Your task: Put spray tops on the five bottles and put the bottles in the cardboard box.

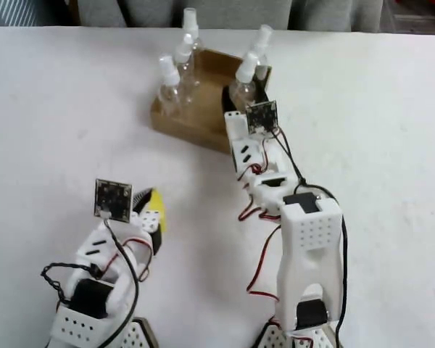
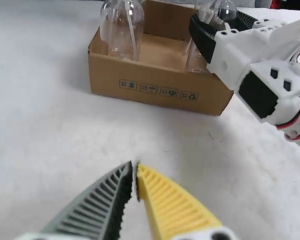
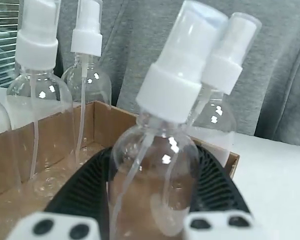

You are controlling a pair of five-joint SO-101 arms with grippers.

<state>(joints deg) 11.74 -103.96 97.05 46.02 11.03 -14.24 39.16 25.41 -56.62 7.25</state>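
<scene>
The cardboard box (image 1: 196,129) stands at the table's far middle, and several clear bottles with white spray tops stand in it, such as one at its near left corner (image 1: 168,87). My right gripper (image 1: 241,96) is at the box's near right corner, shut on another capped bottle (image 1: 245,78). In the right wrist view this bottle (image 3: 155,185) leans between the black jaws (image 3: 155,150), over the box floor. My left gripper (image 1: 149,201) rests low near the front left, shut and empty, its grey and yellow fingertips (image 2: 135,172) meeting and pointing at the box (image 2: 155,90).
White tabletop (image 1: 362,109) spreads to both sides of the box. The right arm's white body (image 2: 260,55) lies between the box and the front right. A grey cloth-covered shape (image 3: 270,75) fills the background beyond the table's far edge.
</scene>
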